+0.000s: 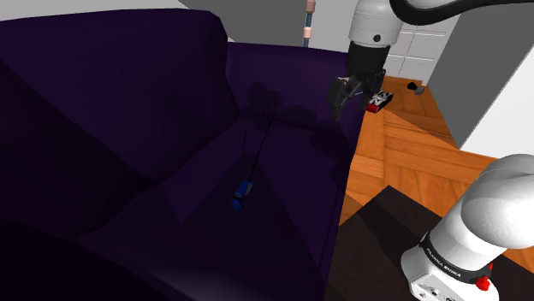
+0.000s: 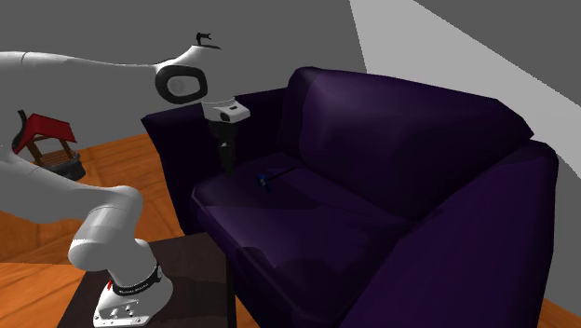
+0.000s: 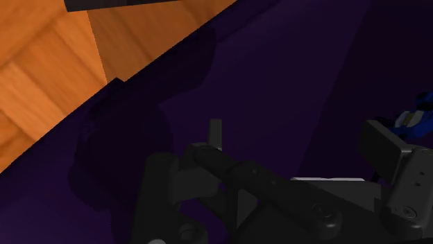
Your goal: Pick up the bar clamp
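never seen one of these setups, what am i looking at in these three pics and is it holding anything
It is a white robot arm on a dark stand, ending in a black gripper. One picture looks down from beside the stand, one is taken farther off, facing the sofa, and one comes from a camera on the hand. The work surface is a dark purple sofa. On its seat lies the clamp, a thin dark bar with a blue end. The gripper hangs by the armrest, fingers apart, holding nothing.

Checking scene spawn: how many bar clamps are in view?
1. The bar clamp lies on the sofa seat, apart from the open gripper. The robot arm could hide another.
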